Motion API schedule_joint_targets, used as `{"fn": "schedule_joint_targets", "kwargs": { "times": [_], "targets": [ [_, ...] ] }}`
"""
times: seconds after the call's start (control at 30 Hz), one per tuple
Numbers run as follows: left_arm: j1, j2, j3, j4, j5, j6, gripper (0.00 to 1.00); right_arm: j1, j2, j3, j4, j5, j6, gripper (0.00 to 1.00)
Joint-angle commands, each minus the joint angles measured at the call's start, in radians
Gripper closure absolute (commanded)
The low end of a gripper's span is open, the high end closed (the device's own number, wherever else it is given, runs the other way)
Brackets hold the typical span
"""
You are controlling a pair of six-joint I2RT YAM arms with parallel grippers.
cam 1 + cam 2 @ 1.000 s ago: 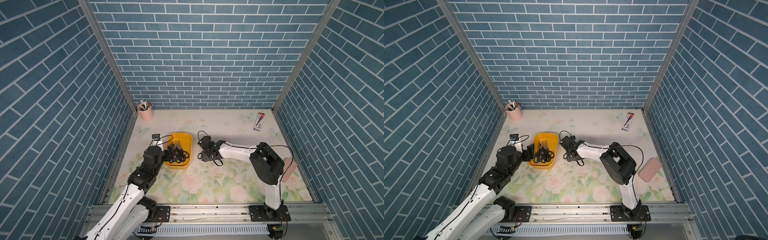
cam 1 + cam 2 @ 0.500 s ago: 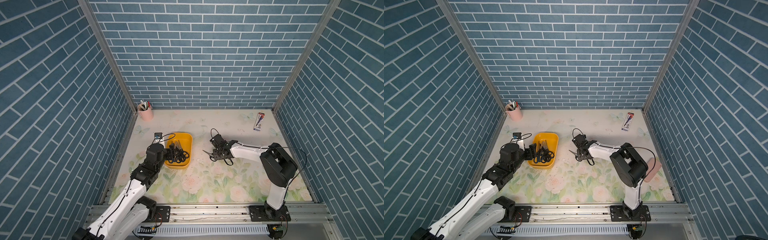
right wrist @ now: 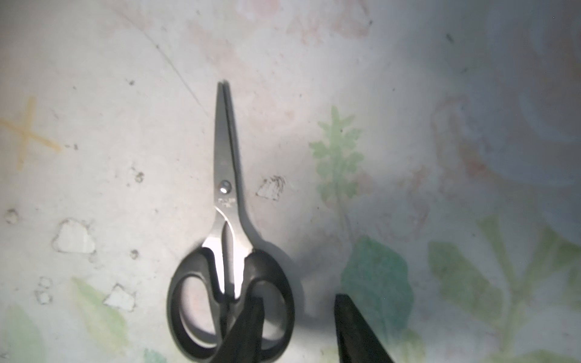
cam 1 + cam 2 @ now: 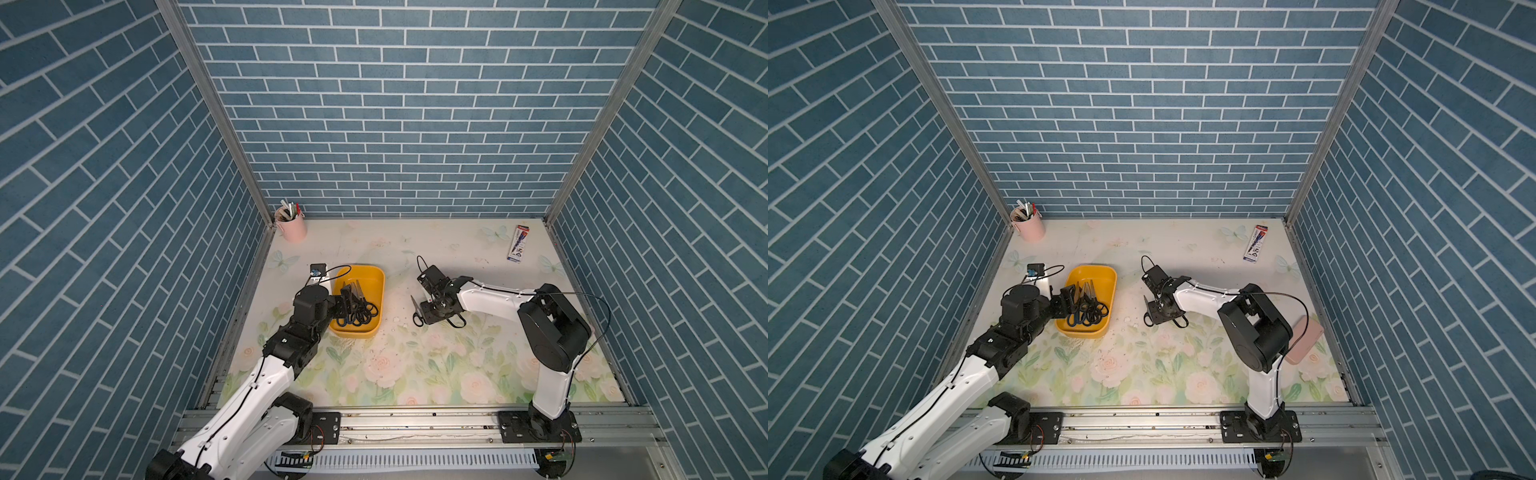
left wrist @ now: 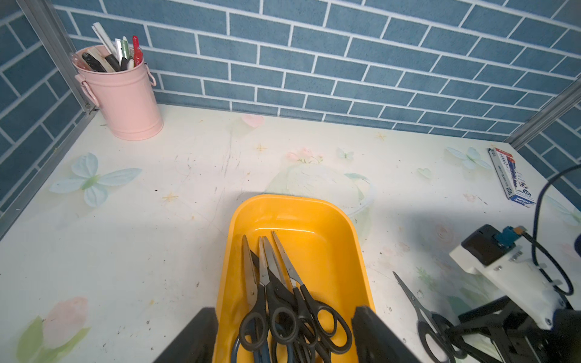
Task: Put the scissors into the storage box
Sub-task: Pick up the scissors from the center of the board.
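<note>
straddling one black handle loop of a slim steel-bladed pair of scissors (image 3: 224, 188) lying flat on the floral bench (image 3: 94, 125), the right gripper (image 3: 295, 298) has its jaws apart, not yet pinching. more black-handled scissors (image 5: 270, 283) lie in the shallow yellow-orange plastic storage box (image 5: 314, 217), where the left gripper (image 5: 284, 311) hovers, jaws wide open.

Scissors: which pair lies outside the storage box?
The black-handled pair flat on the mat at the right gripper; the other pairs lie piled inside the yellow storage box.
</note>
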Motion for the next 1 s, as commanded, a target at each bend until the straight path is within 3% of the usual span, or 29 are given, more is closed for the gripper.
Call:
{"fn": "schedule_joint_targets", "kwargs": {
  "times": [0.0, 0.43, 0.97],
  "targets": [
    [0.007, 0.008, 0.027, 0.011, 0.018, -0.006, 0.26, -0.003, 0.069, 0.002, -0.05, -0.031, -0.027, 0.64],
    [0.006, 0.016, 0.026, 0.016, 0.021, -0.007, 0.25, -0.003, 0.13, -0.008, -0.109, -0.008, -0.016, 0.99],
    [0.005, -0.033, -0.004, 0.011, -0.073, -0.058, 0.25, 0.0, 0.055, 0.087, -0.18, -0.006, -0.012, 1.0]
  ]
}}
